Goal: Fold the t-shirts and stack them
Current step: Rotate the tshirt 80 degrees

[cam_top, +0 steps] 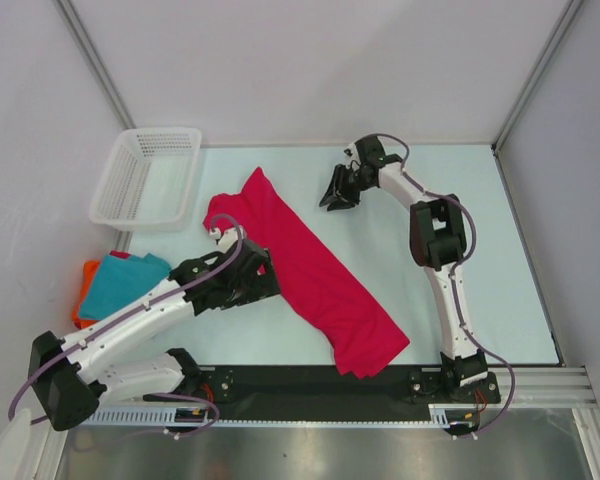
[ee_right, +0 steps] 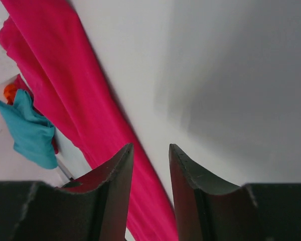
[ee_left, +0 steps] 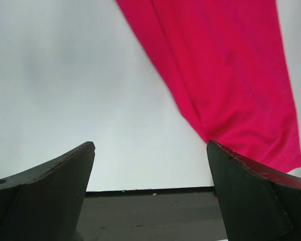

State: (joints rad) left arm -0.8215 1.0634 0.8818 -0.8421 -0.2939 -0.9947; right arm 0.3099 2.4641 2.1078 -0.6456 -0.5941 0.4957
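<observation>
My left gripper (ee_left: 150, 145) stands wide with nothing between its jaws, at the left long edge of the crimson-pink t-shirt (cam_top: 315, 275). That shirt lies as a long diagonal band on the table (cam_top: 480, 250). My right gripper (ee_right: 150, 148) is narrowly parted and, I think, empty, over bare table right of the shirt's far end. Left of the shirt, the teal t-shirt (cam_top: 130, 285) and orange t-shirt (cam_top: 83, 295) lie heaped together, and the basket (cam_top: 145, 135) sits to its far left.
</observation>
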